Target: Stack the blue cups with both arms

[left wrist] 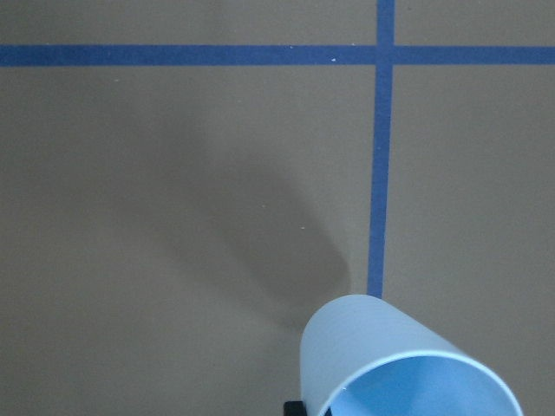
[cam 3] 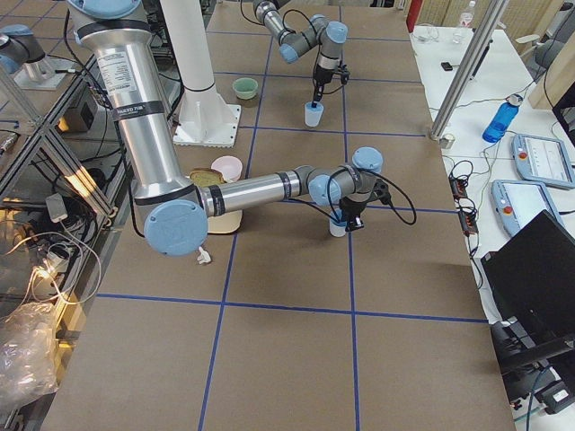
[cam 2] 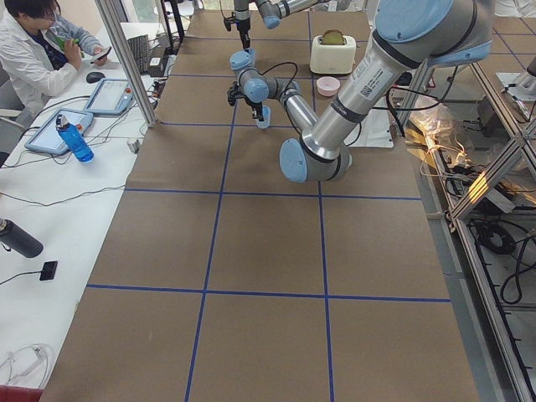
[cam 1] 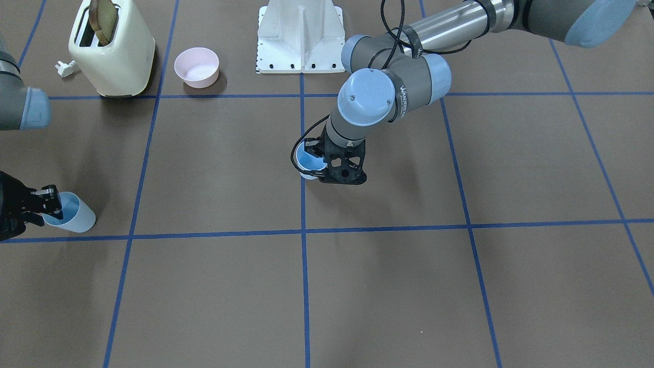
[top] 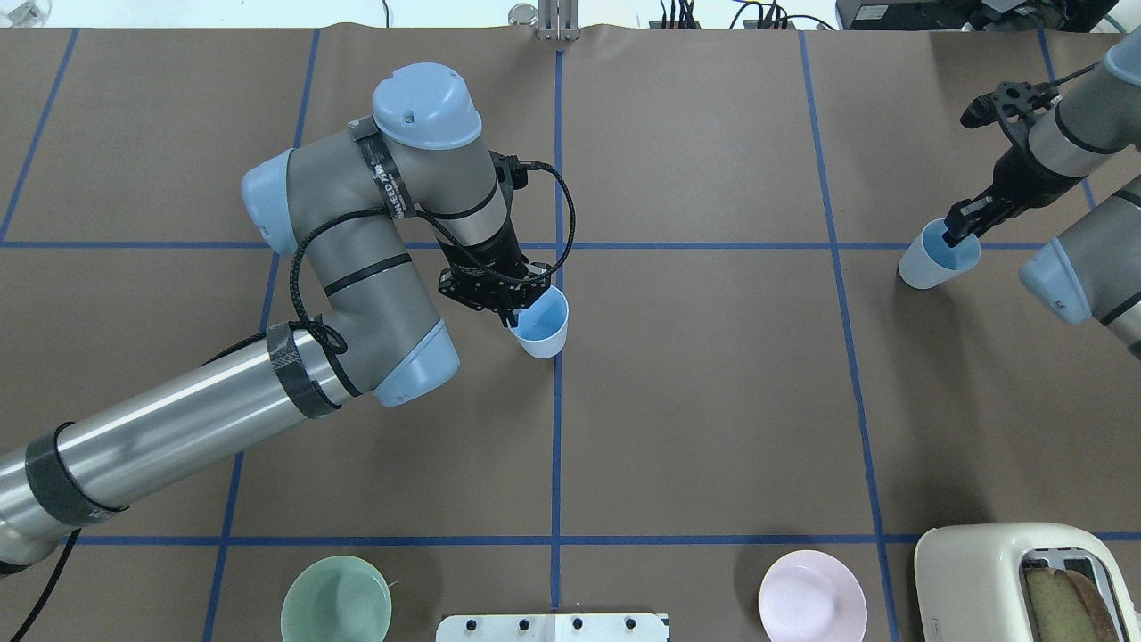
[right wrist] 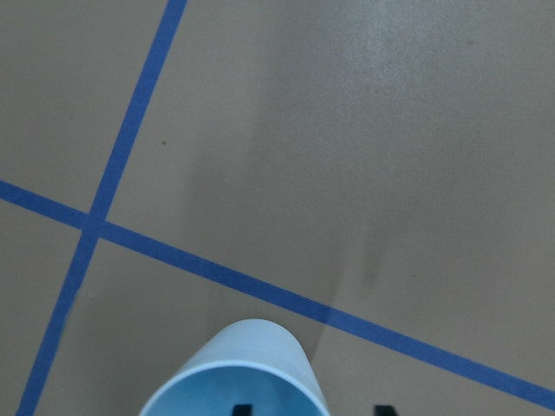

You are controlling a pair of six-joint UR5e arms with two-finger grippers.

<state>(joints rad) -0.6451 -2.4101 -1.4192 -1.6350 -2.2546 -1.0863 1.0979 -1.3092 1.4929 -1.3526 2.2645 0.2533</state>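
One blue cup (top: 544,328) sits near the table's middle on a blue tape line. My left gripper (top: 515,312) is shut on its rim, one finger inside and one outside. The cup also shows in the front view (cam 1: 308,164) and the left wrist view (left wrist: 390,364). The second blue cup (top: 931,260) is far to the right, and my right gripper (top: 956,234) is still closing on its rim. It shows in the front view (cam 1: 76,214) with that gripper (cam 1: 51,203), and in the right wrist view (right wrist: 238,373). I cannot tell whether the first cup rests on the table.
A cream toaster (top: 1016,584) with bread stands at the near right, with a pink bowl (top: 811,597) beside it. A mint-green bowl (top: 336,599) is at the near left. The white base pedestal (cam 1: 300,38) is between them. A person (cam 2: 33,50) sits at a side table.
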